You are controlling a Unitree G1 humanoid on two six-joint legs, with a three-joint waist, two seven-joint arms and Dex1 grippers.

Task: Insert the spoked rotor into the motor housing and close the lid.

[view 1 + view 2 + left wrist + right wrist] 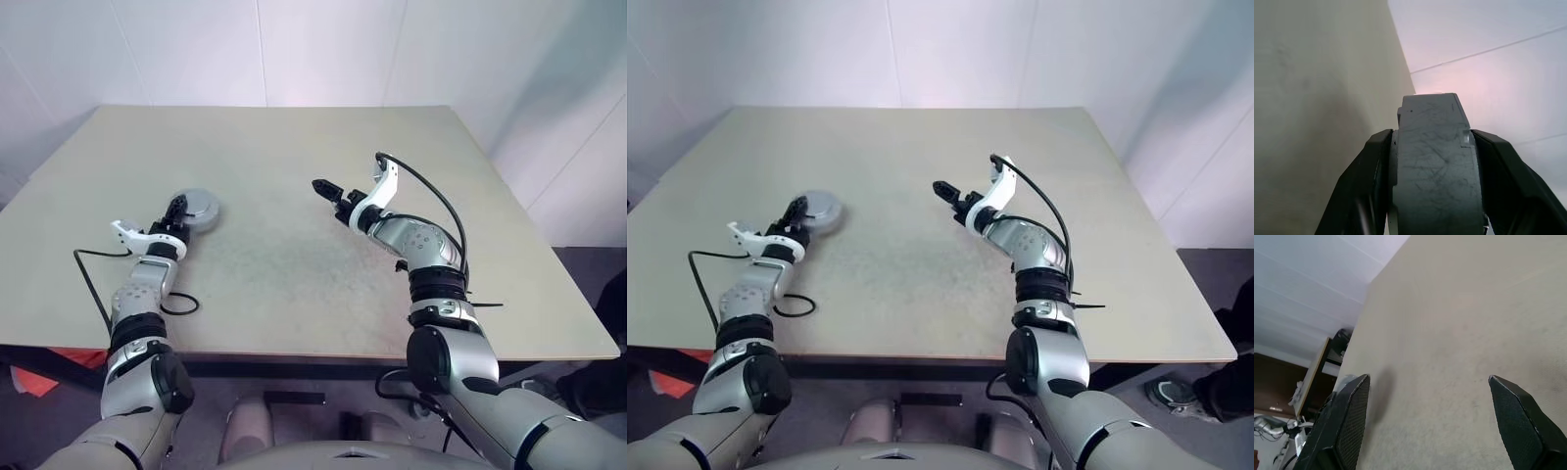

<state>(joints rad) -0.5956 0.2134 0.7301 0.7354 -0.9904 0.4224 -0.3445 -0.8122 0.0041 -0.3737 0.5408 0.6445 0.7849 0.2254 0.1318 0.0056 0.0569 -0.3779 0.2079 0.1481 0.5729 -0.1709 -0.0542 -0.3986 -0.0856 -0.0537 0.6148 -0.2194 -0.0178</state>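
Left fingers (1371,186) clamp motor housing (1436,166) (windings hidden) | right spread

Bright, even, diffuse light overhead. Soft faint shadows on table (294,255). Pinkish glow on wall (323,49). Head views sharp, slight edge bending. Wrist views: near fingers (1347,426) slightly soft.

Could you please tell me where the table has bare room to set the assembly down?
Most of the table is bare: the far half toward the wall, the middle between both arms, and the right side beyond the right gripper. The tight spot is the left, where the left gripper holds the lidded motor housing.
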